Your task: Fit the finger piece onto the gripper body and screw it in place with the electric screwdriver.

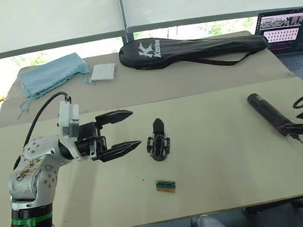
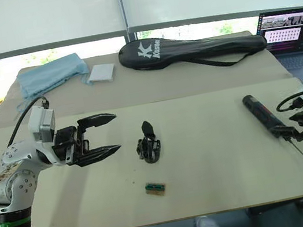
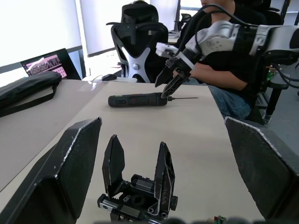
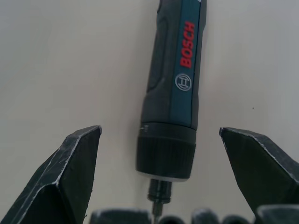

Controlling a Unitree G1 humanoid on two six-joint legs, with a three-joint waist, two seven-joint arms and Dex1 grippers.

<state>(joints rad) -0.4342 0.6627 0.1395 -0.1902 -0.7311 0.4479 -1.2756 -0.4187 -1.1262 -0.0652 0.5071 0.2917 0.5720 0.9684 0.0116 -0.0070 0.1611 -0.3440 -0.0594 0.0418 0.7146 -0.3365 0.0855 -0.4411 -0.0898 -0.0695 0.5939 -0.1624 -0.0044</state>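
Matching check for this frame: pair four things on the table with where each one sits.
1. gripper body
2. electric screwdriver
3. green-and-tan block
4. racket bag

A. between the right gripper's open fingers
B. far side, beside the laptop
C. near edge, in front of the gripper body
D. mid-table, ahead of the open left gripper

Pairs: 1-D, 2-A, 3-C, 4-B

Gripper body (image 3: pixel 140 186) ahead of spread fingers (image 3: pixel 60 172)

gripper body (image 1: pixel 158 141) mid-table, electric screwdriver (image 1: pixel 270 115) far right, laptop (image 1: pixel 294 35) behind
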